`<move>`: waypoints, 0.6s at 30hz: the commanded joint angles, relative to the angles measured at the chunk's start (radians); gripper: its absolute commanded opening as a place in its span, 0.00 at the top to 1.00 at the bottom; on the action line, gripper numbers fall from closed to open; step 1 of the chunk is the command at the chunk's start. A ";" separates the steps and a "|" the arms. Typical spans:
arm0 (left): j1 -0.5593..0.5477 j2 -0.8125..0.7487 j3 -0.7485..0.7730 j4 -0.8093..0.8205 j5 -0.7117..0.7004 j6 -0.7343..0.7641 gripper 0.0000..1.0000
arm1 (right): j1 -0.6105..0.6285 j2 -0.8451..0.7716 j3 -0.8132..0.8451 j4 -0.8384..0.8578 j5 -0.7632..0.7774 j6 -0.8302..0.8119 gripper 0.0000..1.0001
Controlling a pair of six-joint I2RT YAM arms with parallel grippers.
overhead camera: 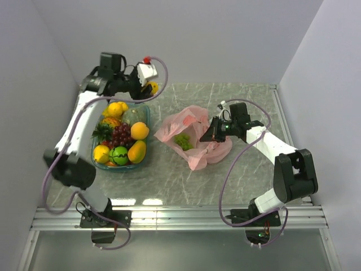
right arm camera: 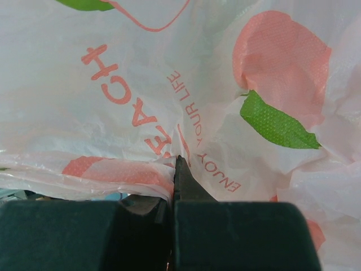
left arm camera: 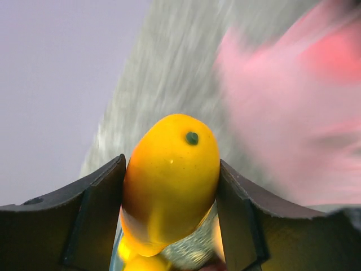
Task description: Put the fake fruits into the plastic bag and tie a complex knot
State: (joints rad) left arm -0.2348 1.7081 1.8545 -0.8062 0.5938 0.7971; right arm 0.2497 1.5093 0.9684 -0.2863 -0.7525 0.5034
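Observation:
My left gripper (overhead camera: pixel 149 84) is raised beyond the far end of the tray, shut on a yellow mango (overhead camera: pixel 154 88). In the left wrist view the mango (left arm camera: pixel 172 175) fills the gap between both dark fingers (left arm camera: pixel 96 214), with the pink plastic bag (left arm camera: pixel 293 107) blurred to the right. The bag (overhead camera: pixel 192 135) lies crumpled mid-table, its mouth open, with green grapes (overhead camera: pixel 182 141) inside. My right gripper (overhead camera: pixel 214 131) is shut on the bag's right edge. In the right wrist view its fingertips (right arm camera: pixel 177 169) pinch the printed film (right arm camera: pixel 141 84). No knot shows.
A clear teal tray (overhead camera: pixel 148 116) left of the bag holds an orange (overhead camera: pixel 139 130), purple grapes (overhead camera: pixel 121 134), a small watermelon (overhead camera: pixel 119 155), mangoes (overhead camera: pixel 137 151) and other fruits. Walls close in on the left, back and right. A metal rail (overhead camera: pixel 180 214) runs along the near edge.

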 commanded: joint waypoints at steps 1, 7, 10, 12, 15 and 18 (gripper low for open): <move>-0.058 -0.189 0.028 -0.001 0.345 -0.218 0.80 | -0.009 -0.009 0.047 -0.004 -0.002 -0.009 1.00; -0.294 -0.376 -0.205 0.299 0.455 -0.479 0.84 | -0.009 0.002 0.058 0.009 -0.008 0.000 1.00; -0.392 -0.367 -0.267 0.346 0.478 -0.521 0.86 | -0.009 0.002 0.062 0.010 -0.014 0.006 1.00; -0.443 -0.341 -0.314 0.375 0.478 -0.516 0.87 | -0.009 0.000 0.067 0.006 -0.018 0.006 1.00; -0.480 -0.297 -0.374 0.410 0.407 -0.448 0.88 | -0.009 -0.009 0.064 -0.002 -0.019 0.003 1.00; -0.485 -0.230 -0.391 0.391 0.328 -0.379 0.90 | -0.009 -0.023 0.062 -0.014 -0.019 -0.006 1.00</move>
State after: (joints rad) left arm -0.7116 1.4330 1.4818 -0.4423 0.9897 0.3622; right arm 0.2489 1.5101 0.9901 -0.2905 -0.7536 0.5056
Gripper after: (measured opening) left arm 0.645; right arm 0.006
